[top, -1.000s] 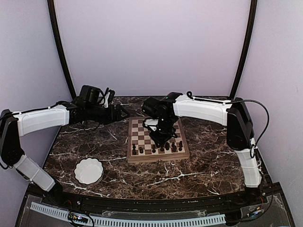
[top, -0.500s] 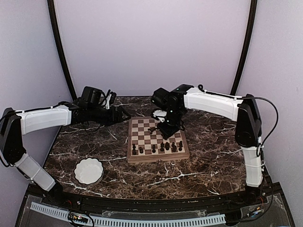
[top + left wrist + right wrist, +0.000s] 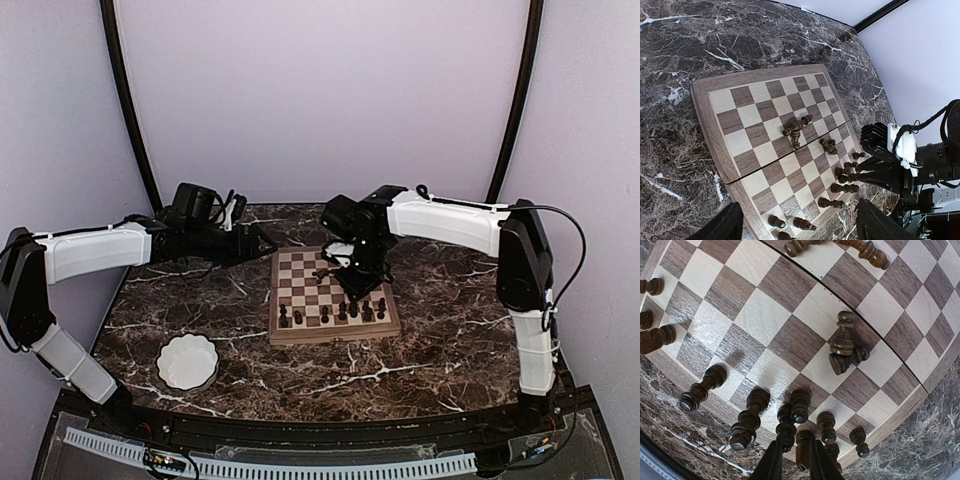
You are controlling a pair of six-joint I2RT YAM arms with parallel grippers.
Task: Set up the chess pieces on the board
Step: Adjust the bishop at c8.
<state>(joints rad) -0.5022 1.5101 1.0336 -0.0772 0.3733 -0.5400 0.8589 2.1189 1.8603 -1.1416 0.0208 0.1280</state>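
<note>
The board [image 3: 333, 336] lies mid-table, its tan and dark brown checks filling the right wrist view [image 3: 765, 315]. Several dark chess pieces [image 3: 343, 313] stand along its near rows. Others lie toppled near the middle [image 3: 796, 128], with a fallen pair [image 3: 844, 347] close under the right camera. My right gripper [image 3: 358, 283] hovers over the board's right half. Its jaws [image 3: 796, 460] are part open and empty above the standing row. My left gripper [image 3: 262, 240] hangs open left of the board's far corner, its fingers [image 3: 720, 227] empty.
A white scalloped bowl [image 3: 188, 361] sits on the marble table near the front left. The right arm's white forearm [image 3: 440, 222] reaches over the table's back right. Black curved frame posts [image 3: 125, 100] rise behind both arms.
The right gripper has lifted from the board's near rows and drawn back toward the far side, with its jaws narrowed. The left arm has stayed still.
</note>
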